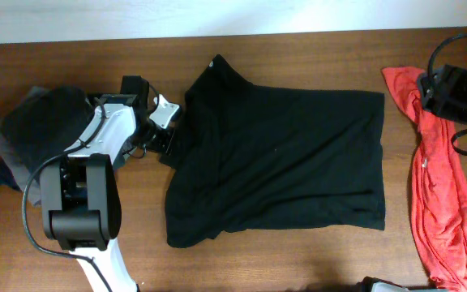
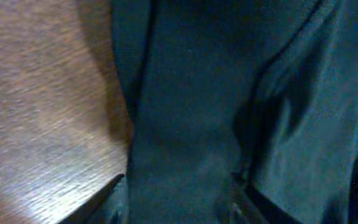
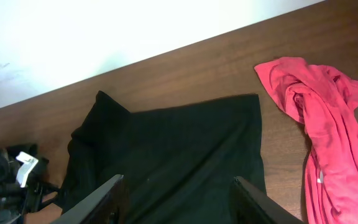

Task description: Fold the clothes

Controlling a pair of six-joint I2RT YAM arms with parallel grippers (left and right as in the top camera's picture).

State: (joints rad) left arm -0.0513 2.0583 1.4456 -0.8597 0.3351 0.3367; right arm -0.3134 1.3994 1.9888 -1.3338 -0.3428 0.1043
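Pale wall (image 1: 217, 15) ran along the far edge of a brown wooden table (image 1: 298, 259). A black T-shirt (image 1: 298, 154) lay spread over the middle of the table. Its left side was doubled over in loose folds, and one point of cloth stuck out toward the far edge. The left end effector (image 1: 169, 136) sat low at the shirt's left edge, its fingers (image 2: 115, 193) parted over the black cloth and not pinching it. The right end effector (image 3: 177, 183) hung near the far right corner, jaws spread and empty. A red garment (image 1: 444, 203) lay crumpled along the right edge, well apart from the dark folded garments (image 1: 31, 122) stacked at the left edge.
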